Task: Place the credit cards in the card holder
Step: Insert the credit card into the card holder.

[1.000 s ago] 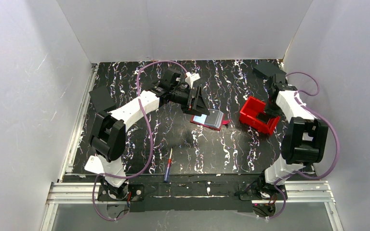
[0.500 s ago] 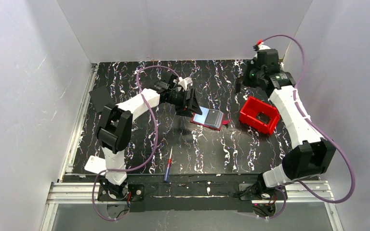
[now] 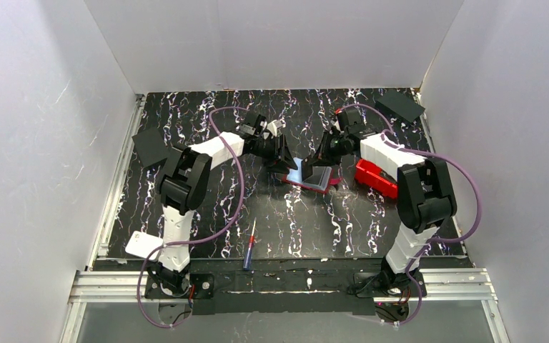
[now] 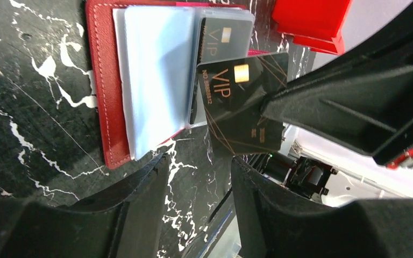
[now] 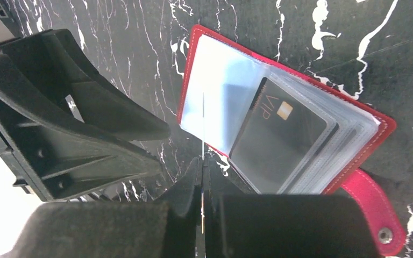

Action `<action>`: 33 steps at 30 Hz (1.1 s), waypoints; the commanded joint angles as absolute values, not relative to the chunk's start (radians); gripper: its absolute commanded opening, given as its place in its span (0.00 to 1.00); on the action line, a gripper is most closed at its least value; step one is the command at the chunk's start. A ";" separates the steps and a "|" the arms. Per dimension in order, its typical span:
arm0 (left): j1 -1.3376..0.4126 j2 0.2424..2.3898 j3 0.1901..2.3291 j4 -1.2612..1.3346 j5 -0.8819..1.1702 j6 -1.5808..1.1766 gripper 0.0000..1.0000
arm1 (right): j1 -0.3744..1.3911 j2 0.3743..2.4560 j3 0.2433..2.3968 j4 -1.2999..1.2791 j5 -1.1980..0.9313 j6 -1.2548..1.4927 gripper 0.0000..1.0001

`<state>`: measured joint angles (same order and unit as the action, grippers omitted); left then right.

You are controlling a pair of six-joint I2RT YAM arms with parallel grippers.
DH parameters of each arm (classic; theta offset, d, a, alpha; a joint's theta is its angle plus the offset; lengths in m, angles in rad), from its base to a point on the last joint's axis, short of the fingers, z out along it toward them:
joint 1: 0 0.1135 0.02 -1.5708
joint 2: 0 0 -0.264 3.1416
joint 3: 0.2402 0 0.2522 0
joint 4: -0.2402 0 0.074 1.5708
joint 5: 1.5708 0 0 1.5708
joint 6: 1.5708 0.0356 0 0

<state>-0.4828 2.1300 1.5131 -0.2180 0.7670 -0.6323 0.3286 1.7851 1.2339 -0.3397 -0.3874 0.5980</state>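
top external: looked down on whole table (image 3: 293, 236) from behind, far | both wrists: close, faced same card holder (image 4: 99, 80) from opposite sides

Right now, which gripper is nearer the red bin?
Right. The right gripper, fingers shut on a credit card, hangs over the card holder just left of the red bin; the left gripper is at the holder's far side.
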 commanded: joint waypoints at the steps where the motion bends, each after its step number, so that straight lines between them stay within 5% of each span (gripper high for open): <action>1: -0.497 2.137 1.562 -0.201 0.717 -0.640 0.44 | 0.366 1.783 1.261 -0.327 -0.286 0.697 0.01; 11: -0.500 2.221 1.596 -0.189 0.718 -0.652 0.42 | 0.379 1.782 1.218 -0.377 -0.101 0.684 0.01; 33: -0.500 2.252 1.583 -0.286 0.672 -0.627 0.38 | 0.363 1.760 1.159 -0.454 -0.047 0.696 0.01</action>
<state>-0.4950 2.2650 1.5887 -0.2020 0.7330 -0.6647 0.3729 1.7817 1.1797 -0.3676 -0.1089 0.7055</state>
